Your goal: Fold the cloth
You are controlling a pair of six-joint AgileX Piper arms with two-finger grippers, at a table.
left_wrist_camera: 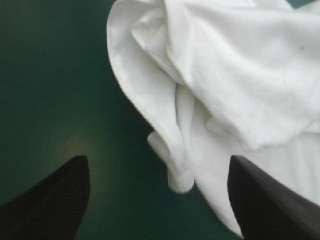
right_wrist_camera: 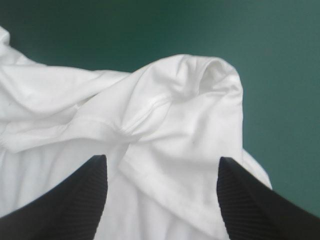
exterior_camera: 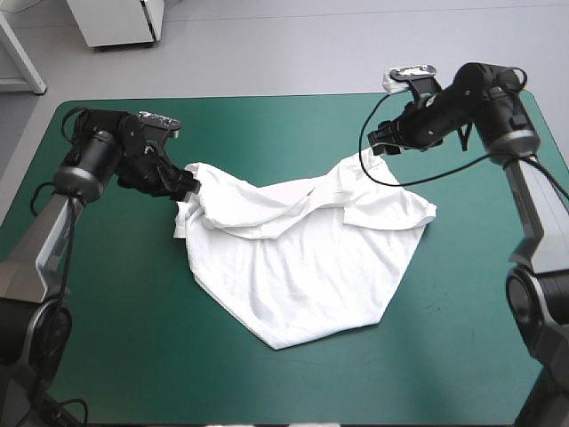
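A: So, on the table [exterior_camera: 116, 294], where did the T-shirt [exterior_camera: 302, 258] lie?

B: Near the middle, partly spread. Its near part lay fairly flat and tapered to a point toward the near edge. The far part was rumpled, with 1 ridge of bunched cloth running between the 2 grippers.

A: Was any fold made?

B: None that I would count. I judged the task to be at its start: the cloth wanted flattening first, and every fold was left to do.

A: And the left gripper [exterior_camera: 187, 184]?

B: It sat at the T-shirt's left end. Its fingers [left_wrist_camera: 60, 200] stood wide apart and held nothing, with a twisted edge of cloth ahead, between them.

A: The right gripper [exterior_camera: 378, 147]?

B: It was at the far right corner, by a small hump of cloth. Its fingers [right_wrist_camera: 250, 200] were also well apart and empty, the hump just ahead of them.
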